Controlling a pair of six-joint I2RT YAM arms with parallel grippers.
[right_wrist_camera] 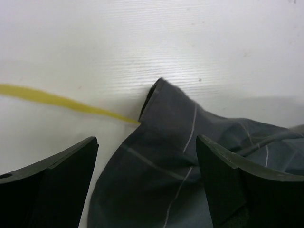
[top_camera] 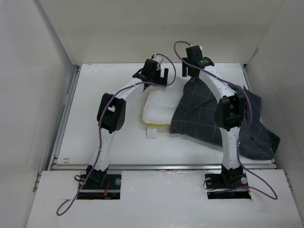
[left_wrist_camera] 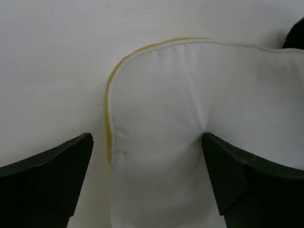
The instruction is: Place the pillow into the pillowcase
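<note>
i found the pillow (top_camera: pixel 159 110) flat on the table (top_camera: pixel 95 109), its right side covered by the pillowcase (top_camera: pixel 209 118); whether inside it, i could not tell. left gripper (left_wrist_camera: pixel 147 142) stood wide over a pillow corner, right gripper (right_wrist_camera: pixel 146 142) wide over the pillowcase edge, neither holding anything.

I work in a lab-style robot test cell: plain white panels (top_camera: pixel 28 95) box in my white bench (top_camera: pixel 90 142), and loose purple cables (top_camera: pixel 64 209) trail from my bolted-down bases (top_camera: pixel 97 178).

Matt white cloth pillow (left_wrist_camera: pixel 190 123); woven checked cloth pillowcase (right_wrist_camera: pixel 171 161).
</note>
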